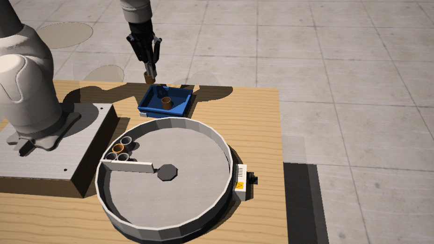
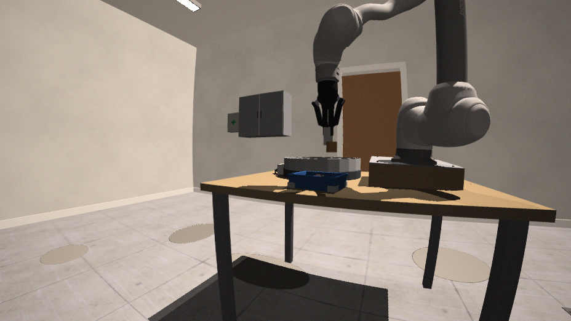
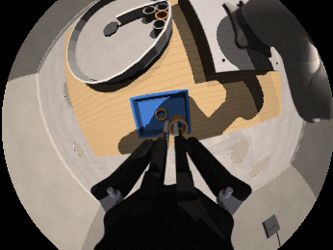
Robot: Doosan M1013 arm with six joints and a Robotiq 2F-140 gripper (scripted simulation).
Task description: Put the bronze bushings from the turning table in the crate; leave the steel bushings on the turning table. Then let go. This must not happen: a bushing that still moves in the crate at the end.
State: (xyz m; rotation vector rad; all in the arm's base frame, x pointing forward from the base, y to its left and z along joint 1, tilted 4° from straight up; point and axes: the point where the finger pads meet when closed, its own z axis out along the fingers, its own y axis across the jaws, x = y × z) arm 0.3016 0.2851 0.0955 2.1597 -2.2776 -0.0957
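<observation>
My gripper (image 1: 152, 74) (image 2: 328, 139) (image 3: 171, 126) is shut on the wall of a bronze bushing (image 1: 148, 78) (image 2: 331, 146) (image 3: 185, 127). It holds it upright above the far side of the blue crate (image 1: 162, 112) (image 2: 317, 182) (image 3: 136, 115). Another bronze bushing (image 1: 166, 104) (image 3: 166, 115) stands upright inside the crate. On the grey turning table (image 1: 188, 194) (image 2: 319, 164) (image 3: 91, 53), a bronze bushing (image 1: 113, 149) stands among three steel bushings, close to the rim. One steel bushing (image 1: 130, 144) is behind it, two are beside the divider.
A white divider bar (image 1: 130, 166) runs from the turning table's rim toward its dark hub (image 1: 167, 172). A white sensor box (image 1: 241, 179) stands at the rim's right. The arm's base plate (image 1: 75, 145) (image 2: 415, 175) is left of the turning table in the top view.
</observation>
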